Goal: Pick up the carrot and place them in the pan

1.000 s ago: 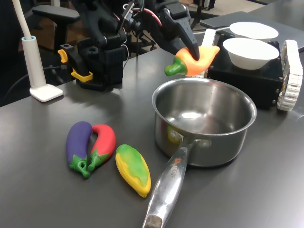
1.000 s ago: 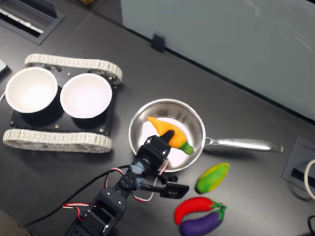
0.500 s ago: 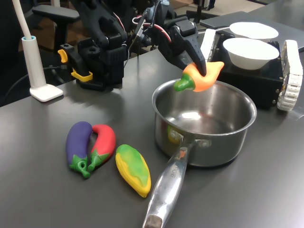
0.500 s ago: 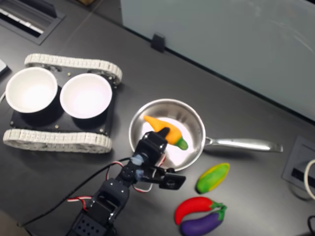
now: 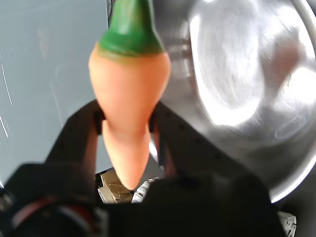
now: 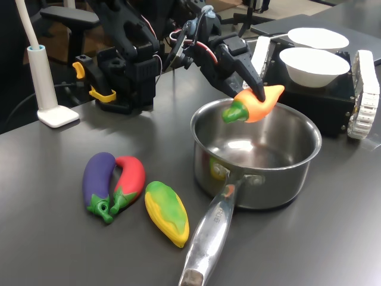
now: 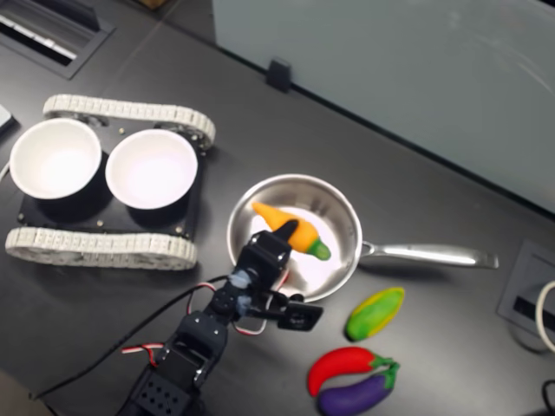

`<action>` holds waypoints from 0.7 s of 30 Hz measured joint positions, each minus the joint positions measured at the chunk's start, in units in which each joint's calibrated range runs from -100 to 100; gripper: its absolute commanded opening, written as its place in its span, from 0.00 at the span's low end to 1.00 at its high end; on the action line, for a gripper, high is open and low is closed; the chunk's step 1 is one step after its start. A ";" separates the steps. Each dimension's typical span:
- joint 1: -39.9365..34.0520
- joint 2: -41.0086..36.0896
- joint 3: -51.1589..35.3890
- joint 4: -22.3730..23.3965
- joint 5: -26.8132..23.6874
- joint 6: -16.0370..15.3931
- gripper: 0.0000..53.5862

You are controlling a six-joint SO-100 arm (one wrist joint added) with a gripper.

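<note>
- We see the dark table (image 6: 59, 155) carrying everything, with the black arm (image 6: 128, 53) rising from its base at the first exterior view's left.
- The pan (image 6: 256, 149) (image 7: 334, 212) (image 5: 247, 74), a shiny steel saucepan, stands upright below the fingers; its long handle (image 6: 208, 232) (image 7: 429, 254) points away from them, toward the second exterior view's right.
- Beyond the fingers in the first exterior view, two white bowls (image 6: 314, 62) (image 7: 152, 169) sit on a black tracked platform (image 7: 95, 247).
- The gripper (image 6: 253, 88) (image 7: 286, 232) (image 5: 127, 121) hangs over the pan's opening, near the rim on the arm's side, its fingers (image 5: 81, 133) pinching the carrot.
- The carrot (image 6: 253, 104) (image 7: 290, 232) (image 5: 129, 89) is clamped at mid-body, one dark finger on each flank in the wrist view. Its green end sticks out past the fingertips and its pointed orange tip runs back between them. It is held in the air above the pan's inside, clear of the bottom, tilted with the green end lower in the first exterior view.
- Well apart from the fingers, on the handle's side of the pan, lie a yellow-green corn toy (image 6: 166, 213) (image 7: 375, 314), a red pepper toy (image 6: 128, 182) (image 7: 342, 366) and a purple eggplant toy (image 6: 97, 179) (image 7: 355, 394), the last two touching.
</note>
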 measured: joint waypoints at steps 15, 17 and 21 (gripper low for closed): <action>-2.31 -1.43 2.71 0.00 0.39 0.00 0.54; -2.31 -1.77 2.81 0.00 0.59 0.00 0.60; -2.31 -1.77 2.81 0.00 0.68 0.00 0.69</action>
